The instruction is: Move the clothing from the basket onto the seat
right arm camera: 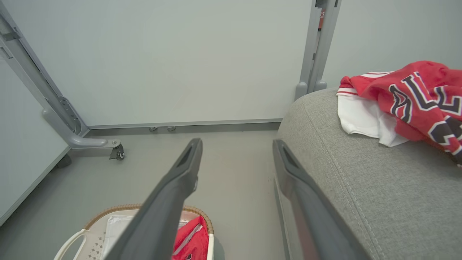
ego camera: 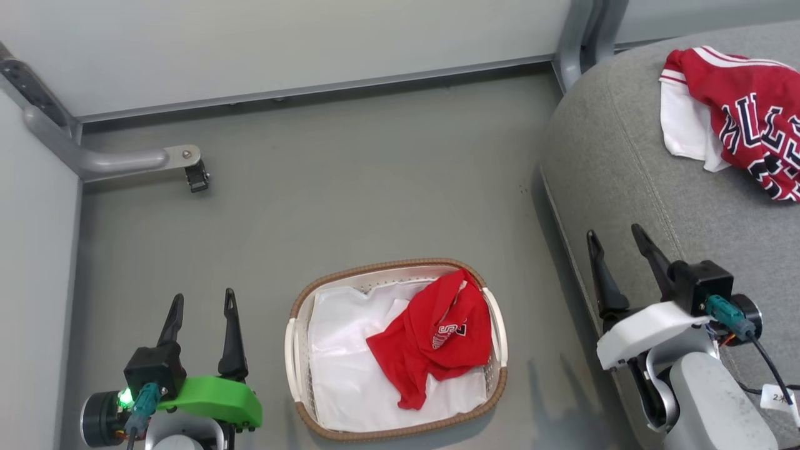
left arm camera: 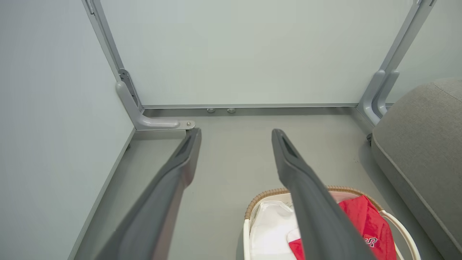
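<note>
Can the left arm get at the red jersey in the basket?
Probably yes: the left gripper is open and empty, beside the basket, and the red jersey lies on top, uncovered.

In oval white basket point(ego camera: 299, 375) with brown woven rim, on the floor: crumpled red jersey point(ego camera: 431, 344), toward its right side. On grey seat point(ego camera: 656, 187): bunched red-and-white jersey point(ego camera: 744, 119), lettering up.

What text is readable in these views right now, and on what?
"LL": large letters on the far jersey on the seat; the rest is folded away.
Small print on the near jersey in the basket: too small to read.
"2": white tag on the right arm's cable; the rest is unreadable.
</note>
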Robot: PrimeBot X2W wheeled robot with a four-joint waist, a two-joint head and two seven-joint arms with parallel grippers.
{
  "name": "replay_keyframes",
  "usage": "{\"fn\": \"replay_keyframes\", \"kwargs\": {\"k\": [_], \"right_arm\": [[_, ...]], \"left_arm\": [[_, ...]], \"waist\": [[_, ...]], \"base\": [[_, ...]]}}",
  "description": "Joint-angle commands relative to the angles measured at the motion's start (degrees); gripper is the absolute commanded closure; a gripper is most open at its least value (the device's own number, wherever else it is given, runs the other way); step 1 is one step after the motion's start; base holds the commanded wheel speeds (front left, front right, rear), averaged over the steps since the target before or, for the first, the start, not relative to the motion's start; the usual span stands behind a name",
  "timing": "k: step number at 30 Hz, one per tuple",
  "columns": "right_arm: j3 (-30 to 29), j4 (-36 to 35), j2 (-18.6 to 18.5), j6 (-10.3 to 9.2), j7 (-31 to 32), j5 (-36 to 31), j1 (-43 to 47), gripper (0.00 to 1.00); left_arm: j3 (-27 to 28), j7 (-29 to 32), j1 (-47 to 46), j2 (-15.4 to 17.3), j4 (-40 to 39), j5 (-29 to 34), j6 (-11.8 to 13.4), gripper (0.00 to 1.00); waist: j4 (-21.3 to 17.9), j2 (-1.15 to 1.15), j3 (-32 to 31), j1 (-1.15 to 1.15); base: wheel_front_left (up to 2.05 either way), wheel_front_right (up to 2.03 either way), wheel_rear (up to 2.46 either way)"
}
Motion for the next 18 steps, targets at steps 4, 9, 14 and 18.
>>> {"fn": "replay_keyframes", "kwargs": {"k": [4, 9, 14, 18], "right_arm": [[-0.5, -0.3, 0.3, -0.08, -0.1, -0.5, 3.8, 0.00], [-0.6, 0.3, 0.7, -0.08, -0.1, -0.4, 6.5, 0.00], [-1.1, 0.5, 0.9, -0.08, -0.1, -0.2, 8.6, 0.00], [-0.8, 0.0, 1.0, -0.08, -0.1, -0.3, 8.4, 0.00]], "left_arm": [[0.2, -0.1, 3.4, 0.1, -0.3, 0.1, -0.2, 0.00], [-0.1, -0.1, 6.0, 0.1, -0.4, -0.5, -0.2, 0.00], [-0.8, -0.1, 7.6, 0.1, -0.2, -0.9, -0.3, 0.00], [-1.7, -0.1, 7.7, 0.1, -0.6, -1.0, -0.5, 0.00]], "waist": [[2.5, 0.00, -3.9, 0.00], [2.8, 0.00, -6.1, 0.00], [2.9, 0.00, -7.1, 0.00], [2.4, 0.00, -6.4, 0.00]], "base": [[0.00, 0.00, 0.00], [0.00, 0.00, 0.00], [0.00, 0.00, 0.00], [0.00, 0.00, 0.00]]}}
